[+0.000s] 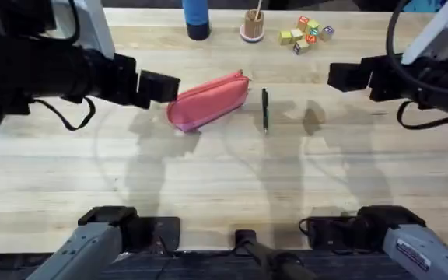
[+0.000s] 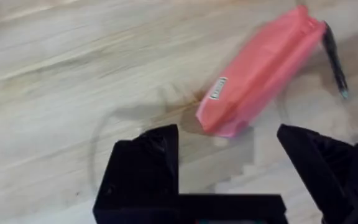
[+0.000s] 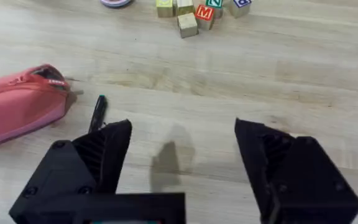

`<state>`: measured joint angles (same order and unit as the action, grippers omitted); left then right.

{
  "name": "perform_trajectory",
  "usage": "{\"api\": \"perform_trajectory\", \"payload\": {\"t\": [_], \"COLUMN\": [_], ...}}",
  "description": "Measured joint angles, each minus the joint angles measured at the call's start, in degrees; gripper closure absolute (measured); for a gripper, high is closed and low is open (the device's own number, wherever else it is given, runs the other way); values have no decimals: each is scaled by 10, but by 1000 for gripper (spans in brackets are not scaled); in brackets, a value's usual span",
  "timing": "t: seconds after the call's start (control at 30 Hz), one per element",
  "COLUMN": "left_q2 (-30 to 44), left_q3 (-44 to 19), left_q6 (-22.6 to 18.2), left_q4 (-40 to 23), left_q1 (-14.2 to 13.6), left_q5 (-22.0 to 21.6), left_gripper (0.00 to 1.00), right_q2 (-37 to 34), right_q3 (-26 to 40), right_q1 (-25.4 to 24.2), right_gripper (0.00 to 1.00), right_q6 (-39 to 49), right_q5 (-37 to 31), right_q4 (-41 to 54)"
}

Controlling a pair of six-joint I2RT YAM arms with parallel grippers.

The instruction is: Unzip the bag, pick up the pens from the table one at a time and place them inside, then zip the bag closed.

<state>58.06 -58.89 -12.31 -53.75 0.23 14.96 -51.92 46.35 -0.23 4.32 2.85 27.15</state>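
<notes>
The pink-red bag (image 1: 208, 101) lies slanted on the pale wooden table (image 1: 224, 179), zipped shut along its top edge. One slim black pen (image 1: 265, 109) lies just right of it. My left gripper (image 1: 166, 86) hovers open at the bag's left end; in the left wrist view the bag (image 2: 260, 68) and the pen (image 2: 334, 59) lie beyond its black fingers (image 2: 148, 165). My right gripper (image 1: 341, 76) hangs open above the table well right of the pen. Its wrist view shows the bag's zip end (image 3: 17, 102) and the pen (image 3: 98, 112).
Along the table's far edge stand a blue bottle (image 1: 196, 19), a small cup with a wooden stick (image 1: 253, 26) and several coloured letter blocks (image 1: 306, 35). The arm bases sit at the near edge.
</notes>
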Motion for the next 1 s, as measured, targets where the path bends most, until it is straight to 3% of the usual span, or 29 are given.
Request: {"api": "perform_trajectory", "payload": {"t": [0.47, 0.7, 1.0], "left_q2": [0, 2, 30], "left_q3": [0, 0, 0], "left_q6": [-196, -232, -234], "left_q4": [-53, -53, -56], "left_q1": [0, 0, 0], "left_q5": [107, 114, 108], "left_gripper": [7, 7, 8], "right_q2": [0, 0, 0], "right_q3": [0, 0, 0], "right_q1": [0, 0, 0], "right_gripper": [5, 5, 5], "right_q6": [7, 9, 9], "right_q5": [0, 0, 0], "right_q4": [-15, -15, -15]}}
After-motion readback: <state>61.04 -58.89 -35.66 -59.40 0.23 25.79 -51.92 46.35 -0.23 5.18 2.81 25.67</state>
